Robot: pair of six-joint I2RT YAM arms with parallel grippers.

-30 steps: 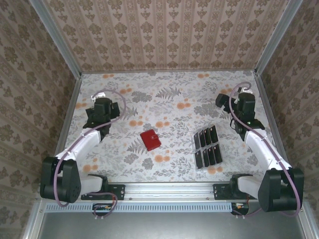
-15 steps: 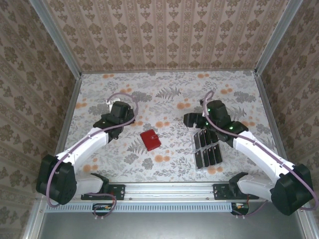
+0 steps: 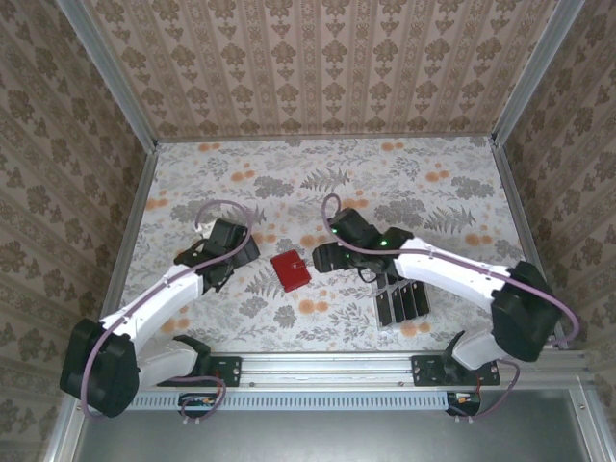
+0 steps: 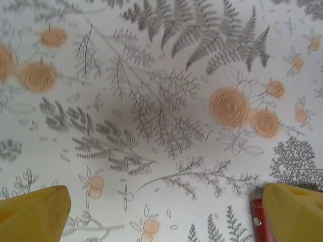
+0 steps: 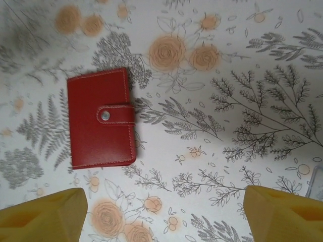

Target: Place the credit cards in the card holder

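Two pairs of yellow-tipped jaws are spread wide, with nothing between either pair. From the wrist of the left gripper (image 4: pixel 164 204) I look down on bare floral table (image 4: pixel 151 101). A red sliver of the card holder (image 4: pixel 257 224) peeks out right beside one fingertip, though I cannot tell whether they touch. From the right gripper (image 5: pixel 161 212), the card holder (image 5: pixel 102 124) lies flat and shut, its strap snapped across the front. It sits beyond the fingertips and off toward one of them, clear of both.

From above, the left gripper (image 3: pixel 223 265) and the right gripper (image 3: pixel 325 258) face each other across the card holder (image 3: pixel 290 269), one just beside each of its flanks. The holder rests near the middle of the table (image 3: pixel 289 164), a little nearer the near edge than the far one and turned at a slant to it.

Further out, the credit cards (image 3: pixel 400 301) stand in a clear slotted tray (image 3: pixel 381 325) toward the table's near right corner, well apart from the holder. The right arm reaches over the far part of that tray, hiding some cards, so I cannot count them. The left arm stretches up from the near left corner.
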